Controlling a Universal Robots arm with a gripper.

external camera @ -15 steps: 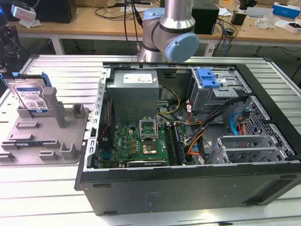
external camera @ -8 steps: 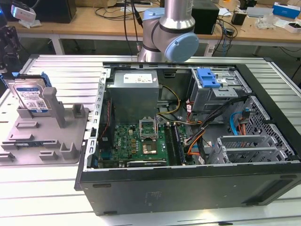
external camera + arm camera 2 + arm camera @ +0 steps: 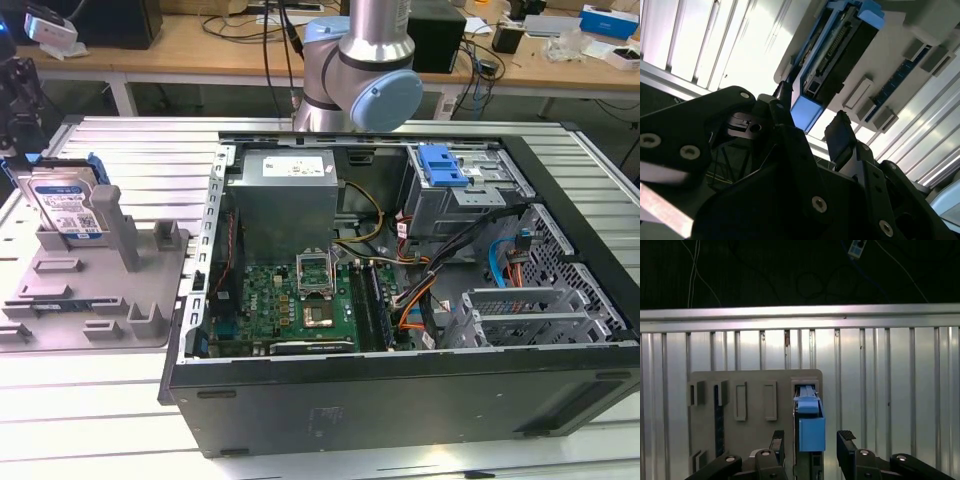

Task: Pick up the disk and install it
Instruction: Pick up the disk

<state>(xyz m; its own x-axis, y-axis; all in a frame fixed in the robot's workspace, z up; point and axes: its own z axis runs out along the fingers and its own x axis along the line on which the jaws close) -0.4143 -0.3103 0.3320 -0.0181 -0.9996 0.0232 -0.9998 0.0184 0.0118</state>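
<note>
Two fingers (image 3: 846,440) of the gripper (image 3: 811,440) are spread wide, nothing clamped, and the disk (image 3: 809,426) is bracketed between them, untouched. It is seen standing upright in the grey fixture plate (image 3: 100,290), at the exterior view's left.

- The disk (image 3: 68,205) stood on edge in a slot of the fixture plate (image 3: 100,290), at the exterior view's left.
- That plate sat on the counter (image 3: 90,400), just beside the computer case (image 3: 400,300) to its right.
- The pincer (image 3: 812,437) straddled the disk, one finger each side, neither touching.
</note>
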